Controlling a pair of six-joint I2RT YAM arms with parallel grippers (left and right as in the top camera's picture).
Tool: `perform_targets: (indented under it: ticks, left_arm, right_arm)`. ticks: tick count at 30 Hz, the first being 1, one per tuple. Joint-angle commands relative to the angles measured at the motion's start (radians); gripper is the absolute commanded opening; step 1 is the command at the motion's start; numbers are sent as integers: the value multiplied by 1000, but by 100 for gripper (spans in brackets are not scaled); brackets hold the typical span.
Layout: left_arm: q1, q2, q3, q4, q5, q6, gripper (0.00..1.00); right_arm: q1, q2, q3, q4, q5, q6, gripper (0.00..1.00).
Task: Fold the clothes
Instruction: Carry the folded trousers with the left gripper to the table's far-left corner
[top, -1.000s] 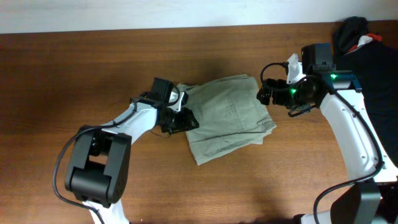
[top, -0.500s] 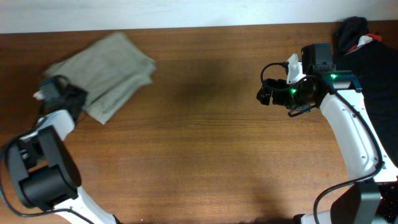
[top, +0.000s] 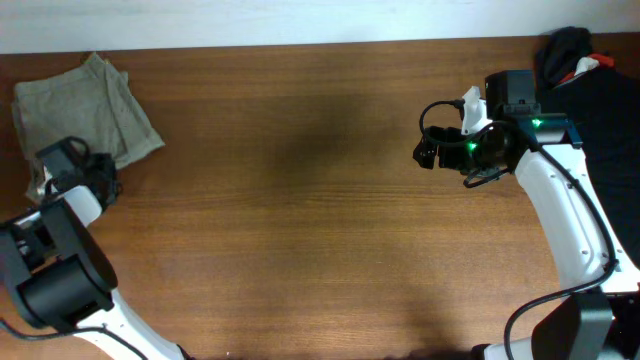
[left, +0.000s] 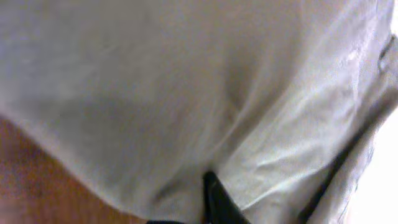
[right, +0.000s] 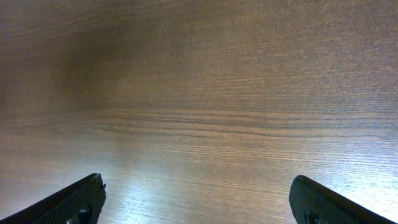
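Note:
The folded khaki shorts (top: 85, 105) lie at the far left back corner of the table. My left gripper (top: 80, 172) sits at their near edge. In the left wrist view the shorts' cloth (left: 186, 81) fills almost the whole picture, and one black finger of the left gripper (left: 214, 199) is pressed into a crease of it, so it looks shut on the cloth. My right gripper (top: 425, 152) is open and empty above bare wood at the right. In the right wrist view its two fingertips (right: 199, 199) stand wide apart.
A black garment (top: 590, 70) with a bit of red lies at the table's back right corner, behind the right arm. The wooden table (top: 300, 200) runs between the two arms. Its left edge is close to the shorts.
The shorts have moved from the table's middle to the far left back corner together with my left gripper. The right arm has not moved.

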Motion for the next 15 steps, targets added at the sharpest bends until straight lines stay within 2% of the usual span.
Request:
perform_targets:
  ticks: [1, 6, 8, 12, 15]
  left_arm:
    - [36, 66, 25, -15, 16, 180, 1]
    - [108, 65, 100, -237, 55, 353, 1]
    - [153, 65, 100, -270, 55, 396, 1]
    - [199, 65, 113, -252, 69, 539, 1]
    - [161, 66, 119, -136, 69, 565, 1]
  right_arm:
    - [-5, -7, 11, 3, 9, 8, 99]
    - [-5, -7, 11, 3, 9, 8, 99]
    - [-5, -7, 11, 3, 9, 8, 99]
    - [-5, -7, 11, 3, 9, 8, 99]
    - [-5, -7, 11, 3, 9, 8, 99]
